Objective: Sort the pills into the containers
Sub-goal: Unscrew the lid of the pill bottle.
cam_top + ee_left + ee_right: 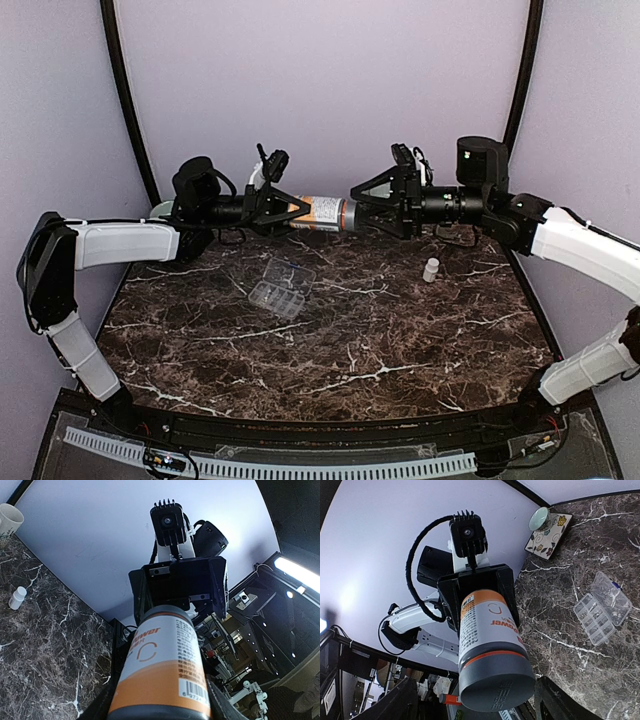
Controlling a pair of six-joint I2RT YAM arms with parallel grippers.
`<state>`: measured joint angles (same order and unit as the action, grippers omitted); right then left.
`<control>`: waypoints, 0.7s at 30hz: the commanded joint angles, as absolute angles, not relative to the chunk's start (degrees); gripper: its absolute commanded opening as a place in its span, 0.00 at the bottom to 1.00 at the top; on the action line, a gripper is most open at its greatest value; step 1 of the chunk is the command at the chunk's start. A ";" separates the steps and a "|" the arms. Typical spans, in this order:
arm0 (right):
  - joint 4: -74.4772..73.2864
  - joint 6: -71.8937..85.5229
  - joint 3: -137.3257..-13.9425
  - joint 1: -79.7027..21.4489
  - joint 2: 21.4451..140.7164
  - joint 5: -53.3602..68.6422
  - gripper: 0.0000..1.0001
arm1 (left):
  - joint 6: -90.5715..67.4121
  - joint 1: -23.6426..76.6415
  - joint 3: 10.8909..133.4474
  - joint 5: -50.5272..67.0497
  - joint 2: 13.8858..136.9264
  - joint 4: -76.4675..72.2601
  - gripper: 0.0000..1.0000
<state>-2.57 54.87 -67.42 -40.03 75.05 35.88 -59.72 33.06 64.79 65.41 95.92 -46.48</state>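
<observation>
Left gripper (pixel 298 211): I see it partway closed, clamped on the base end of the bottle (pixel 322 213) and holding it level above the table (pixel 400 340).
Right gripper (pixel 354 212): jaws spread wide either side of the grey cap (pixel 496 680), and I see a gap on one side.
Organizer box (pixel 280 287): on the table, lid open, below the bottle.
White vial (pixel 431 269): upright, well right of the box.

Room around organizer box (pixel 281 287) free — small vial (pixel 431 269) well apart, right; bottle (pixel 322 213) held aloft, rear.
</observation>
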 commanded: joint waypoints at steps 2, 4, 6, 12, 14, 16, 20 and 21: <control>1.02 57.98 -67.09 -39.64 75.99 40.88 0.79 | -58.11 33.31 67.68 65.62 94.04 -46.86 0.00; 0.59 57.78 -66.98 -39.64 76.39 41.25 0.79 | -58.18 33.31 68.14 65.70 94.25 -46.85 0.00; -0.04 57.33 -67.10 -39.64 76.67 41.37 0.78 | -58.12 33.31 68.49 65.79 94.35 -46.64 0.00; 0.99 57.48 -67.41 -39.64 77.24 42.26 0.77 | -58.01 33.31 68.68 65.89 94.48 -46.18 0.00; 1.02 57.40 -67.83 -39.66 77.43 42.65 0.75 | -58.02 33.31 68.61 65.77 94.55 -46.14 0.00; 0.99 57.39 -68.14 -39.65 77.67 42.99 0.74 | -58.05 33.31 68.58 65.75 94.64 -46.20 0.00; 0.81 57.26 -68.69 -39.81 78.30 43.67 0.70 | -58.09 33.35 68.76 65.81 94.89 -46.24 0.00; 0.80 57.17 -68.91 -39.81 78.37 43.77 0.69 | -58.10 33.35 68.75 65.89 94.99 -46.25 0.00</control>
